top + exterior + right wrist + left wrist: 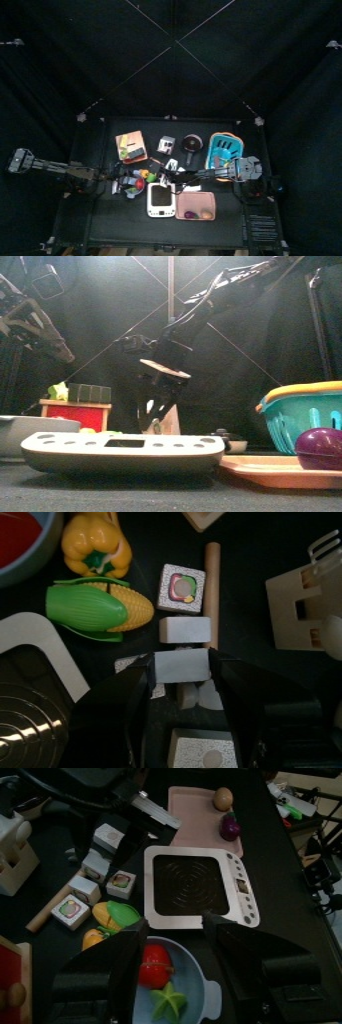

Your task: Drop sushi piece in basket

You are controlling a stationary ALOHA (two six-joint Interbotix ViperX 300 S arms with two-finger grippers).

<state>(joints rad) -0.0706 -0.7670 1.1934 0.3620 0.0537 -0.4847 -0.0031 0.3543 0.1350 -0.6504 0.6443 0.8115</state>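
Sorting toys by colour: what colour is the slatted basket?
Turquoise blue basket, clearest in the front view.

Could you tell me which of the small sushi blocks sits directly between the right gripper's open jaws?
It is the plain whitish sushi piece nearest the right gripper, flanked by its jaws. The next block is plain too but farther out, and the one beyond shows a colourful pink-and-green top.

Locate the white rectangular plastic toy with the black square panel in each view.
Top view: white toy, middle of the table's front edge.
Front view: nearest, low left.
Left wrist view: centre.
Right wrist view: one corner, lower left.
Landmark: flat pink plastic tray beside it.
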